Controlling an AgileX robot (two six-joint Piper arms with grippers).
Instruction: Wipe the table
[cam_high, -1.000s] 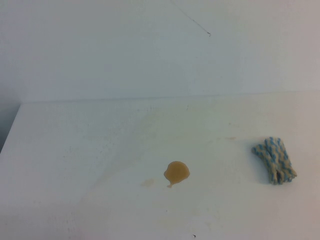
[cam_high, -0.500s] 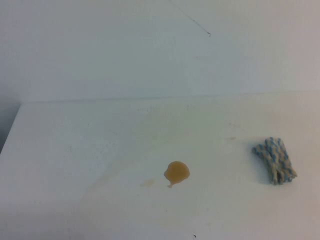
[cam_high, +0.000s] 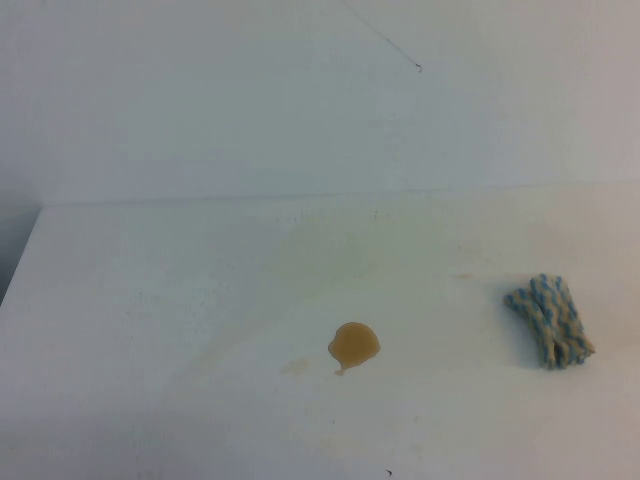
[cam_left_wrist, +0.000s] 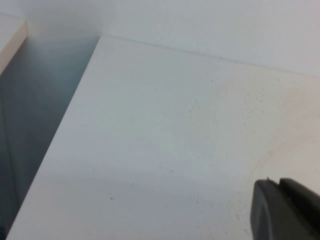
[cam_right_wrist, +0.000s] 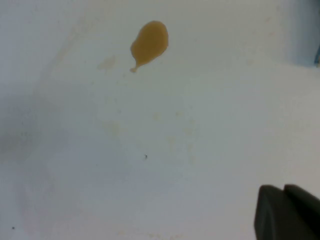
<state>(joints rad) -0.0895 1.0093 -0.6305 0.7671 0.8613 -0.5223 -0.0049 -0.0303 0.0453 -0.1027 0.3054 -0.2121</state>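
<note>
Two things sit on the desk (cam_high: 150, 300): a brown spill (cam_high: 354, 346) and a blue and white cloth (cam_high: 549, 320). The spill is about in the middle, closer to the near edge than to the far edge. The cloth lies well apart from it, close to the right edge. It is bunched into a short roll. Its long way runs from the far edge toward the near edge, leaning a bit to the right as it comes near.

My right gripper (cam_right_wrist: 284, 192) hangs above the near part of the desk. Its jaws are pressed shut with nothing in them. From there the spill is out ahead, toward the far edge. My left gripper (cam_left_wrist: 281, 186) is over by the left edge, above bare desk. Its jaws look pressed together too, and they hold nothing.

I think the cloth is the thing to go for first, and my right gripper is the nearer one. I would open those jaws, go toward the right edge, and come down across the roll's short way, so the jaws close on its two long sides. Nothing is wiped yet.
</note>
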